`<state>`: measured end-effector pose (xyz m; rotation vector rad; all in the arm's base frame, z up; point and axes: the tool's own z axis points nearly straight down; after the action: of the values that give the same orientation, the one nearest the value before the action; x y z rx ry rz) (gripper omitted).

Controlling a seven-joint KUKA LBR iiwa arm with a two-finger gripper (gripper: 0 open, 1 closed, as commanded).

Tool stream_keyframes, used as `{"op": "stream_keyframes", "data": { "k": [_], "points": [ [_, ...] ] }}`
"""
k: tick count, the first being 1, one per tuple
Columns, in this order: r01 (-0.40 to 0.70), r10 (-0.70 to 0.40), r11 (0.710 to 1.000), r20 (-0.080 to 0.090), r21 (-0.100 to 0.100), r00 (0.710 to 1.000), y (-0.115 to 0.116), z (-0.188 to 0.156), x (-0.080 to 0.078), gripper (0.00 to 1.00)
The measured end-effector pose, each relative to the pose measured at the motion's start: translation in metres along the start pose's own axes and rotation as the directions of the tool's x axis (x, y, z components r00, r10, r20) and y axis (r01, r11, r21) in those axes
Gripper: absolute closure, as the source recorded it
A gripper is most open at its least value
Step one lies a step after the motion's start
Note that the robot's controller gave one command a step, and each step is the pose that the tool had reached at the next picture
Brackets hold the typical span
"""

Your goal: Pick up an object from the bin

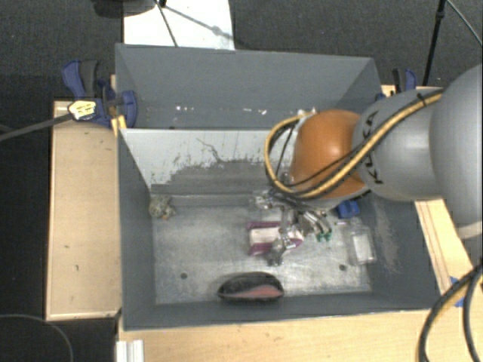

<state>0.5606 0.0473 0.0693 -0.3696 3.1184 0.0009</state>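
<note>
Nearest: one dark oval [250, 287], pinkish along its lower edge, flat on the bin [198, 256] floor just inside the front wall. It lies apart from everything else, so I judge it an easy lone target. Behind it, mid-floor: one purple and white box [263, 237], the likely pick, since the gripper [285, 241] is low at its right side, touching it or nearly so. Whether the gripper is spread or pressed together I cannot tell; metal parts and box run together there. That the box is held is not established. Right of the gripper: one green bit [324, 234] close by, one clear piece [360, 246] further right near the wall, and one blue bit [346, 209] behind them, partly under the arm's orange cover [324, 153]. The loose scatter suggests things lie as they fell. Farthest: one grey lump [160, 208] at the floor's left rear corner. Count: six things, one of each.
</note>
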Motion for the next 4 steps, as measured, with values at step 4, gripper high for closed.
{"op": "stream_keyframes", "data": {
  "k": [4],
  "points": [
    [-0.129, 0.129, 0.992, 0.002, 0.001, 0.992, -0.011, -0.002, 0.002, 0.0]
  ]
}}
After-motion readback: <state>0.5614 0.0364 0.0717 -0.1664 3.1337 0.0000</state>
